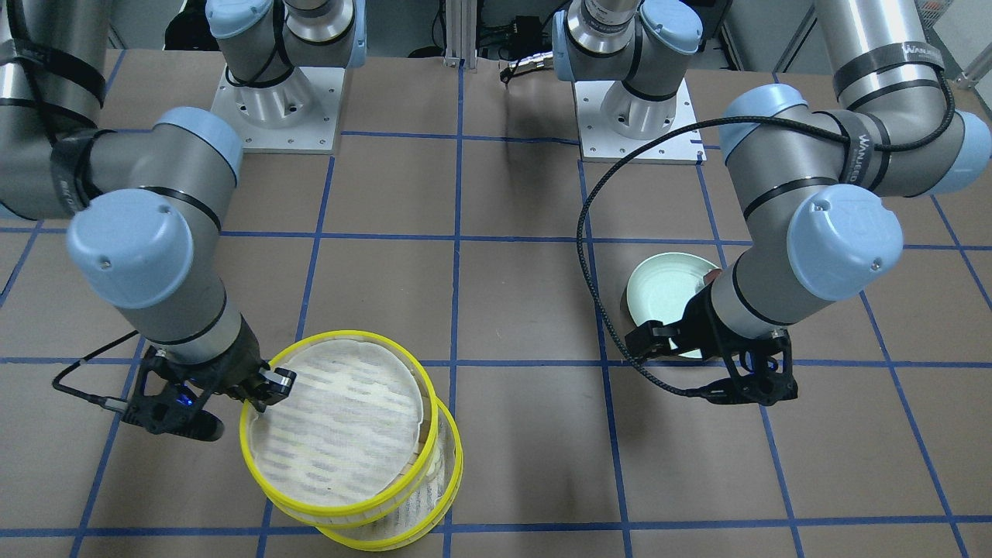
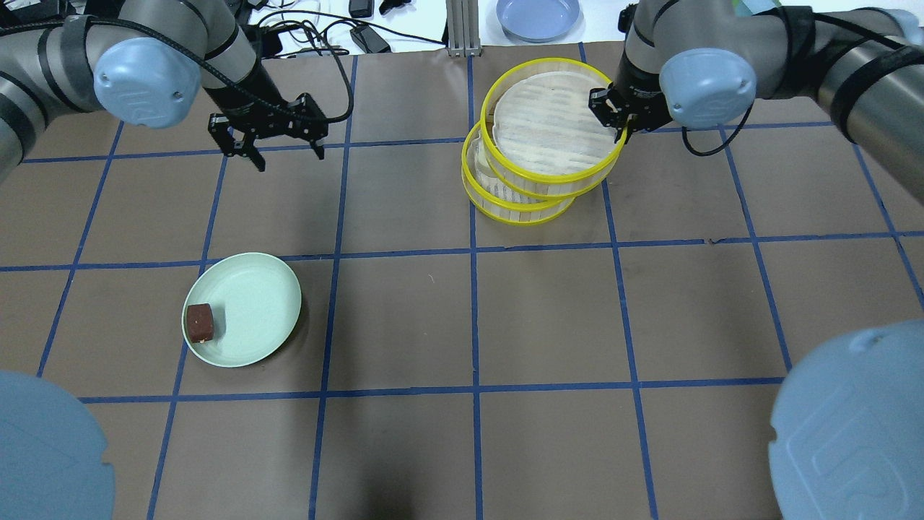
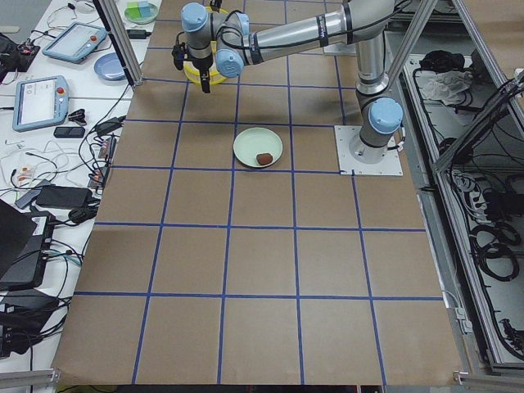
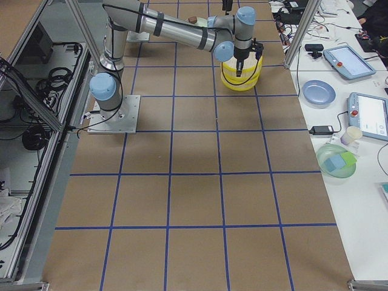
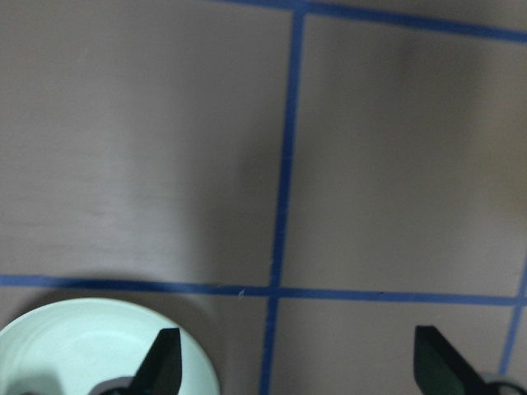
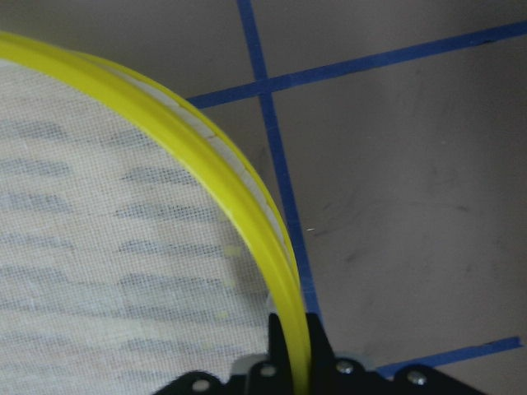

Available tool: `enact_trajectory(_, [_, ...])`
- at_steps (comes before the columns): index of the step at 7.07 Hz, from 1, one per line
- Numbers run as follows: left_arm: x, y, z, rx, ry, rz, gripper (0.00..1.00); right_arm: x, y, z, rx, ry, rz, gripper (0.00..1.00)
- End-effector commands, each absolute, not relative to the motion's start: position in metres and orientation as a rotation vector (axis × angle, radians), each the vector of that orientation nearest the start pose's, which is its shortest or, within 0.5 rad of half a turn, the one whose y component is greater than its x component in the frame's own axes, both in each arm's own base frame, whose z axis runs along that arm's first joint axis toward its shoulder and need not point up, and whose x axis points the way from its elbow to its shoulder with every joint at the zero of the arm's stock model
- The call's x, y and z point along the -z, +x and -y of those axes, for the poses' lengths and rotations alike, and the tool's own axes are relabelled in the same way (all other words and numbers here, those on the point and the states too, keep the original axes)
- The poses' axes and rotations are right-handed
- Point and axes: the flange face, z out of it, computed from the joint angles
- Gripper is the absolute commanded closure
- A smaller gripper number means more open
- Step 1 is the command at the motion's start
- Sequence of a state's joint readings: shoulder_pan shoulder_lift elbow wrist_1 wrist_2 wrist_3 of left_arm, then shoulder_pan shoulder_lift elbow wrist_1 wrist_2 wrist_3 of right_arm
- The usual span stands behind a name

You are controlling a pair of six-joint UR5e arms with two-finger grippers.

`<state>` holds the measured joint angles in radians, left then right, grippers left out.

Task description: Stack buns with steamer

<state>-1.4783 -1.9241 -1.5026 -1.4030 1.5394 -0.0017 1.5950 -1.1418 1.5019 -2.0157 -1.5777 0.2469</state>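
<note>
Two yellow-rimmed steamer trays stand at the far side of the table, just right of the middle. The upper tray point(image 2: 552, 130) sits offset and a little tilted over the lower tray point(image 2: 516, 198). My right gripper point(image 2: 617, 119) is shut on the upper tray's rim point(image 6: 206, 140), also seen in the front view point(image 1: 260, 391). The dark reddish-brown bun point(image 2: 200, 322) lies on the left edge of the pale green plate point(image 2: 253, 303). The cream-white bun is not in view. My left gripper point(image 2: 278, 144) is open and empty above the table, near the edge of the plate; its fingertips point(image 5: 165, 362) show wide apart.
A blue plate point(image 2: 538, 14) and cables lie past the table's far edge. The two arm bases point(image 1: 279, 101) stand at the robot's side. Blue tape lines grid the brown table point(image 2: 469, 325).
</note>
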Motion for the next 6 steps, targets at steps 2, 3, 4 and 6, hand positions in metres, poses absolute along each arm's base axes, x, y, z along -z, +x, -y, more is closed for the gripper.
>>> enact_trajectory(2, [-0.268,0.032,0.57,-0.517,0.007,-3.117,0.0,-0.29,0.171,0.653,0.09,0.363,-3.1,1.0])
enact_trajectory(3, [-0.237,0.059,0.553,-0.618,-0.104,-3.116,0.0,-0.286,0.17,0.654,0.082,0.389,-3.097,1.0])
enact_trajectory(4, [-0.218,0.066,0.545,-0.685,-0.27,-3.087,0.0,-0.287,0.169,0.655,0.092,0.389,-3.097,1.0])
enact_trajectory(6, [-0.191,0.069,0.532,-0.783,-0.521,-2.938,0.0,-0.282,0.17,0.656,0.097,0.386,-3.096,1.0])
